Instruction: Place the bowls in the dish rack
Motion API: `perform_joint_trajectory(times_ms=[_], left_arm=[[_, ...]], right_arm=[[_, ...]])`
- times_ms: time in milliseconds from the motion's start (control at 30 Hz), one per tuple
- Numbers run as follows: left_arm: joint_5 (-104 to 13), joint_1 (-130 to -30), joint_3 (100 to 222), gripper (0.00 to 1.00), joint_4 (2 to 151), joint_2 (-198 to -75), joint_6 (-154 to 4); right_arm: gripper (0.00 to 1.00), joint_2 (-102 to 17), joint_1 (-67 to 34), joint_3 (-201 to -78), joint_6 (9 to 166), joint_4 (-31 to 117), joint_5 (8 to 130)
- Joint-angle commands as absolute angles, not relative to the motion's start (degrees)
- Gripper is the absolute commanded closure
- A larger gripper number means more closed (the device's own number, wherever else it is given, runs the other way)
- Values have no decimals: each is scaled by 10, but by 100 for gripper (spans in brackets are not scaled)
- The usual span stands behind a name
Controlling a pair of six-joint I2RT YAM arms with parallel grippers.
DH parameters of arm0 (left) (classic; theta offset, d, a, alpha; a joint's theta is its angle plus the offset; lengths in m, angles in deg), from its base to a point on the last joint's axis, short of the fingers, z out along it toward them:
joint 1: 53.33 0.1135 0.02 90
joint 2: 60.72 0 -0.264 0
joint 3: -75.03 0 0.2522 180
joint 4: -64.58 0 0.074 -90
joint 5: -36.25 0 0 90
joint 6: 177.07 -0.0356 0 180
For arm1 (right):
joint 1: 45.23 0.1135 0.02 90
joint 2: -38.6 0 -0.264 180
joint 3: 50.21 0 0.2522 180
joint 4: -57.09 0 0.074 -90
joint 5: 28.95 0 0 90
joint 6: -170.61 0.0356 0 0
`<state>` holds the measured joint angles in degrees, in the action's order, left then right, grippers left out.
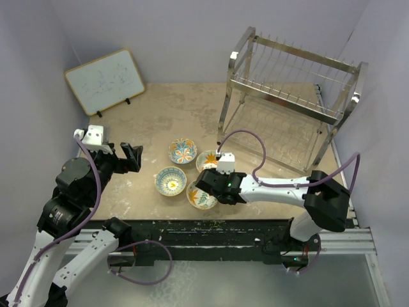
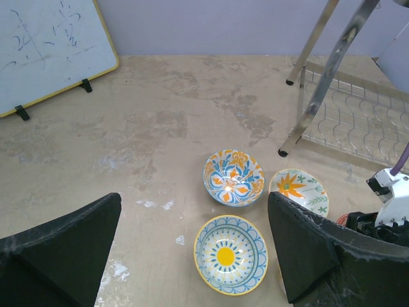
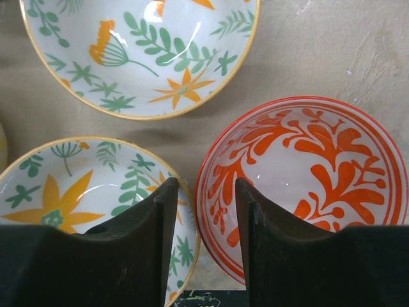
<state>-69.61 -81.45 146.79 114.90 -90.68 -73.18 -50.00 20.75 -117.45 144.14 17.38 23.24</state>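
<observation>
Red-orange bowl [image 3: 313, 179] rim inside half-open right gripper [image 3: 206, 192], arm [image 1: 281, 188] stretched low leftward

top external: fixed, high behind both bases, looks down on whole table [image 1: 160, 109], far out. left wrist: mid-height, pitched forward, shares blue-orange bowl [image 2: 233, 177] and dish rack [image 2: 316, 89] leg with top. right wrist: slanted down, very close on red-orange bowl [image 3: 319, 173]
</observation>
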Motion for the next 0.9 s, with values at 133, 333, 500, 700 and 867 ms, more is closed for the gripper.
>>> perform_joint_trajectory(times_ms=[133,333,500,700,867], left_arm=[[-698,-811,1473,1,1130,-910,-739],[-700,-810,1473,1,1131,-909,-738],[-697,-810,1473,1,1130,-909,-736],[-695,-810,1472,1,1132,-907,-736],[-697,-811,1469,1,1135,-903,-736]], right_arm=[[57,-475,210,-1200,1448,144,177],[55,-452,211,-1199,1436,147,179],[55,-472,212,-1203,1449,133,181],[55,-506,211,-1212,1488,106,172],[56,-508,211,-1212,1479,129,177]])
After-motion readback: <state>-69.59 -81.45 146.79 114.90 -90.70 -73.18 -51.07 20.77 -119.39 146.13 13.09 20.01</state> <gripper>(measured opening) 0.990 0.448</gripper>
